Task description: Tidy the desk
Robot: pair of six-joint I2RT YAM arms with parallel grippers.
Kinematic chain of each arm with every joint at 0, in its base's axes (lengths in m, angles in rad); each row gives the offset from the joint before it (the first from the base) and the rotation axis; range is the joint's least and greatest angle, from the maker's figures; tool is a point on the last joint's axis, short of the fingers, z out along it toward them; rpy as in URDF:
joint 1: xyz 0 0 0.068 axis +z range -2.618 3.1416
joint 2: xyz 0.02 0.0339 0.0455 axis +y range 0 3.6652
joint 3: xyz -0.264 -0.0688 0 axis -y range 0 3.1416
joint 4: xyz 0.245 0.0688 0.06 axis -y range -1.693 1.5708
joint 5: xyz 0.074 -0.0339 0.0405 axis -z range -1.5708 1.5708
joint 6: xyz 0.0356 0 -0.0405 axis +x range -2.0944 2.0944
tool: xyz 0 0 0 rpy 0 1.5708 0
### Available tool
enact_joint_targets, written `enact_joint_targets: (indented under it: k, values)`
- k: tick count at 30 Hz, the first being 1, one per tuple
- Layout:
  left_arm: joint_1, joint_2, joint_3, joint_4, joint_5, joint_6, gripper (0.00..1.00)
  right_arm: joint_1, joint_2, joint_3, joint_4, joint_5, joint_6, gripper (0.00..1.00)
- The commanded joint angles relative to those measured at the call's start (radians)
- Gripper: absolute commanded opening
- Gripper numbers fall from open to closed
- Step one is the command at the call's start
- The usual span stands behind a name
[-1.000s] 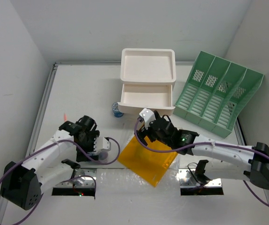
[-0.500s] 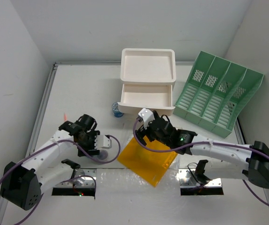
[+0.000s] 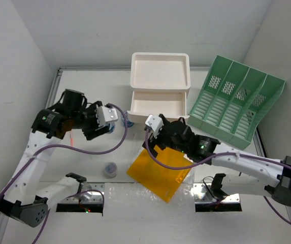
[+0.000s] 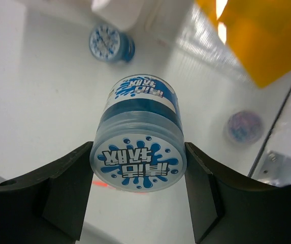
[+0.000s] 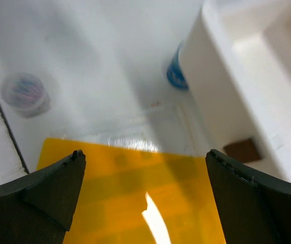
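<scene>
While the left gripper [image 4: 137,152] clamped the blue-labelled jar [image 4: 138,129] above the desk [image 3: 84,86], carrying it level to the drawer box [image 3: 159,96] at the far edge seemed wise. The right gripper [image 5: 142,155] hung spread wide. The desk, lying beneath both arms, looked white, flat and metal-rimmed.

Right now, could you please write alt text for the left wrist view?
The left hand grips a blue-labelled round tub above the white desk. Beyond it sit a second blue tub, a small clear pot and a corner of a yellow folder.
</scene>
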Motion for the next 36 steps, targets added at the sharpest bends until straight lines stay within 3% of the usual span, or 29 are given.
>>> enact_joint_targets:
  k: [1, 4, 13, 20, 29, 32, 35, 36]
  values:
    - [0.005, -0.022, 0.123, -0.119, 0.196, -0.095, 0.0, 0.005, -0.075, 0.122, 0.026, -0.117, -0.144, 0.99]
    - [0.003, -0.016, 0.18, -0.075, 0.348, -0.145, 0.0, 0.005, -0.051, 0.263, 0.014, -0.204, -0.233, 0.99]
    - [0.002, 0.047, 0.226, 0.007, 0.508, -0.212, 0.0, 0.006, 0.223, 0.549, -0.175, -0.39, -0.384, 0.99]
    - [0.002, 0.039, 0.258, -0.024, 0.569, -0.163, 0.0, 0.006, 0.252, 0.549, -0.169, -0.442, -0.462, 0.94]
    - [0.002, 0.036, 0.184, 0.06, 0.585, -0.207, 0.0, 0.006, 0.333, 0.595, -0.124, -0.447, -0.417, 0.88]
    - [0.003, 0.04, 0.171, 0.088, 0.579, -0.218, 0.0, 0.006, 0.347, 0.606, -0.117, -0.429, -0.404, 0.81]
    - [0.002, 0.042, 0.171, 0.094, 0.58, -0.216, 0.0, 0.006, 0.344, 0.599, -0.107, -0.397, -0.399, 0.63]
    - [0.002, 0.04, 0.171, 0.097, 0.58, -0.213, 0.0, 0.006, 0.342, 0.592, -0.098, -0.389, -0.396, 0.48]
